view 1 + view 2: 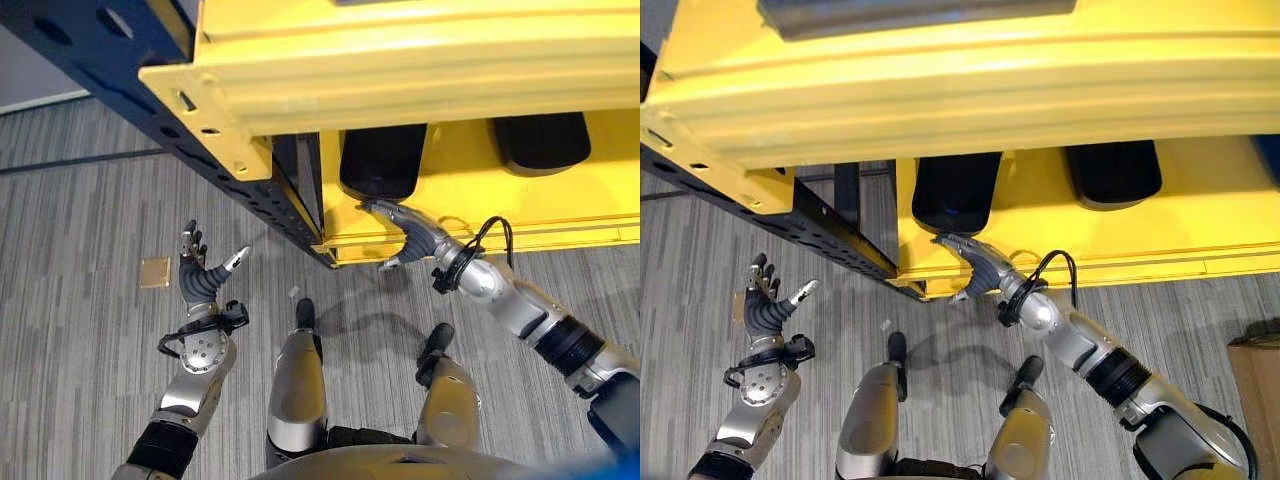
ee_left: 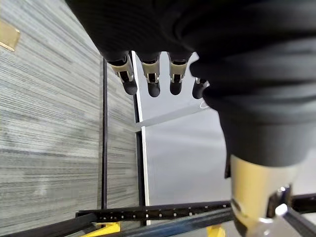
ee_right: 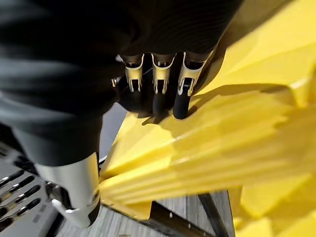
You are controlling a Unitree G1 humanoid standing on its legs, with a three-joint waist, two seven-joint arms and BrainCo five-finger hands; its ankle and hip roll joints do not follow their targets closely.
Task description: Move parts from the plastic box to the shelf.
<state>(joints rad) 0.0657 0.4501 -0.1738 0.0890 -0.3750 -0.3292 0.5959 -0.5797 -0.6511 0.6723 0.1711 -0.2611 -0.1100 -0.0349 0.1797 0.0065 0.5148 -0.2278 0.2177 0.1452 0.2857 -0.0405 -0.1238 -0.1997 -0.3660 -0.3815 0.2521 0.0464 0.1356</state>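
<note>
The right hand (image 1: 405, 228) reaches over the yellow steel shelf beam (image 1: 500, 235), fingers straight and touching the black moulded plastic part (image 1: 383, 160) on the lower shelf, gripping nothing. The part looks rigid, light, smooth — best taken across its narrow sides. The left hand (image 1: 200, 272) hangs open — empty.

Bright yellow shelf (image 1: 520, 215) on a dark blue perforated upright (image 1: 215, 170). Glossy black parts (image 1: 382, 160) inside the shelf. Below the shelf, grey striped carpet floor (image 1: 80, 210) with a small tan square patch (image 1: 155, 271).
</note>
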